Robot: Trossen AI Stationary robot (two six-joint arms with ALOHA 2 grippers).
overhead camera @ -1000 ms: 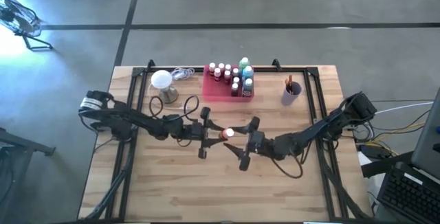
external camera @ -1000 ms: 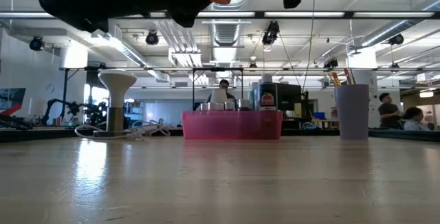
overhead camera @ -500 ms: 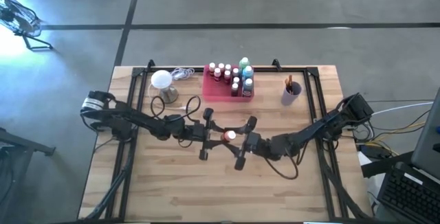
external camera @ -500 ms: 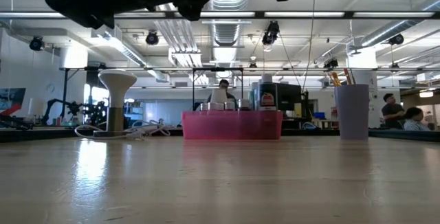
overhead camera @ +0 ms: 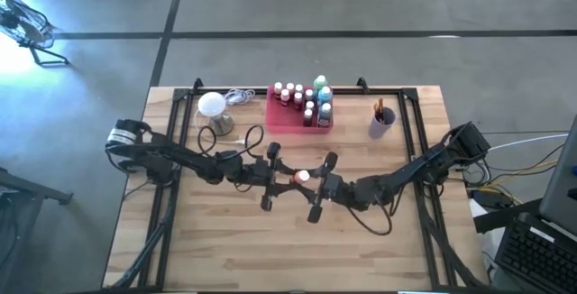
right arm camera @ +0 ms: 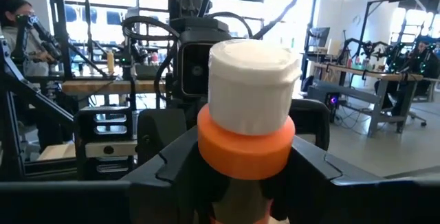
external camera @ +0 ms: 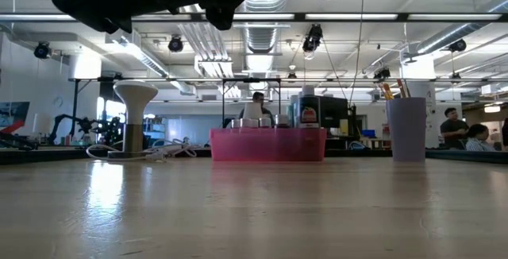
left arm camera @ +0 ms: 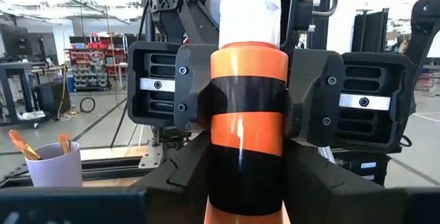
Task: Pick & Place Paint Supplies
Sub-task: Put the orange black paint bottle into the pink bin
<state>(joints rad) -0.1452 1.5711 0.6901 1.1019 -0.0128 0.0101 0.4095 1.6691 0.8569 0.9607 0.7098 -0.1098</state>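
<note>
Passing: small orange white-capped paint bottle mid-air above table centre.
Left hand: I see it gripping the bottle.
Right hand: closing round it.
Next: I judge left releases once right holds firm.

bright overhead light, glary windows

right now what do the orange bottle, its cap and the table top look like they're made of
Orange bottle: likely glossy plastic; light glints on its orange and black bands.
White cap: looks like matte plastic, with a faceted edge and no shine.
Table top: light wood planks with visible seams; in the low view it reflects light, so probably sealed.
</note>
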